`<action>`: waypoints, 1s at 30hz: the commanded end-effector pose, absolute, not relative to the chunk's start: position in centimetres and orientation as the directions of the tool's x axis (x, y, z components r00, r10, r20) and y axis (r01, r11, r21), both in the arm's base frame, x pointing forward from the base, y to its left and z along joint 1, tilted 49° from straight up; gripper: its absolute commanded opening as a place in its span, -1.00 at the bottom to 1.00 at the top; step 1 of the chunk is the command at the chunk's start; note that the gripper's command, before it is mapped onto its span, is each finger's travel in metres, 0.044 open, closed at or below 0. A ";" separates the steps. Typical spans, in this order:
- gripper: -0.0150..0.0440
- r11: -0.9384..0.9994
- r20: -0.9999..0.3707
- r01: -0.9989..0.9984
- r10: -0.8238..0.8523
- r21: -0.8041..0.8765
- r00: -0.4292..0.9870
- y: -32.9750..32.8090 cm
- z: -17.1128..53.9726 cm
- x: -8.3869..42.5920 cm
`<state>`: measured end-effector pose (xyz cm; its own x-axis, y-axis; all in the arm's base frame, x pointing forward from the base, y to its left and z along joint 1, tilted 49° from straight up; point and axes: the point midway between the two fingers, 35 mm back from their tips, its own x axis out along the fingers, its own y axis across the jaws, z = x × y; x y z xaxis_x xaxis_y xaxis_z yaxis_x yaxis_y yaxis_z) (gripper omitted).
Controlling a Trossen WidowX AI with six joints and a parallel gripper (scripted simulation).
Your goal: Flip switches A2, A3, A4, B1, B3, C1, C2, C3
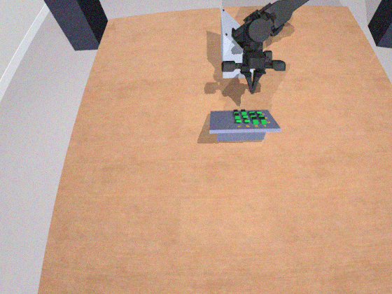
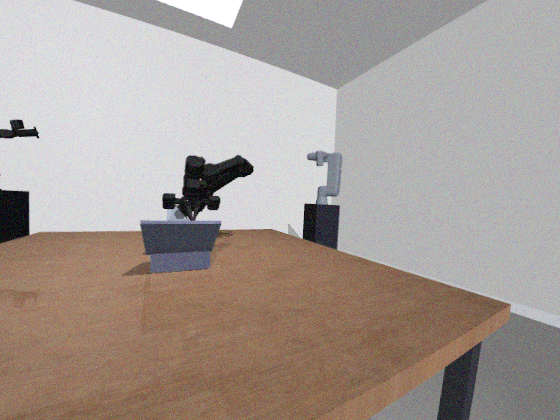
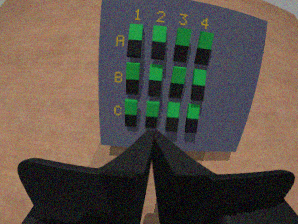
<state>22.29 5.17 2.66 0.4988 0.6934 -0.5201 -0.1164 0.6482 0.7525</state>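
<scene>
Blue-grey panel (image 1: 222,120) (image 2: 180,237) (image 3: 232,90) stands on the tabletop (image 1: 140,210) (image 2: 300,325) (image 3: 50,75), out ahead of the jaws of the gripper (image 1: 252,92) (image 2: 193,219) (image 3: 152,136). Jaws: closed, tips together, nothing held; raised above the tabletop and apart from the panel, on the row C side. Switches noted left to right, wrist view. Column 1, ahead and left of the tips: A1 (image 3: 134,40) farthest, B1 (image 3: 132,77) in the middle, C1 (image 3: 131,112) nearest. Column 2, roughly straight ahead: A2 (image 3: 159,42), B2 (image 3: 155,80), then C2 (image 3: 152,114), whose black near end appears just beyond the tips in that view. Column 3, ahead and slightly right: A3 (image 3: 182,45), B3 (image 3: 177,81), C3 (image 3: 173,116). Column 4, farther right of the tips: A4 (image 3: 205,47), B4 (image 3: 199,84), C4 (image 3: 192,117). Every switch shows a green half away from the jaws and a black half toward them. Shades of green vary; which end is raised on each cannot be read with confidence. Yellow numerals lie beyond row A, yellow letters left of column 1. Black arm (image 1: 260,31) (image 2: 222,172) reaches in from behind the jaws.
</scene>
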 end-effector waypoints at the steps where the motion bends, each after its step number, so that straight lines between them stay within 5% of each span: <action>1: -0.49 0.648 -0.526 -0.118 0.699 0.753 0.484 6.2 1.6 23.5; 30: -0.49 0.645 -0.525 -0.119 0.704 0.755 0.478 9.0 -0.2 25.3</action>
<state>25.10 8.90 -0.16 0.4748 0.7066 -0.5247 -0.1221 0.6433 0.7559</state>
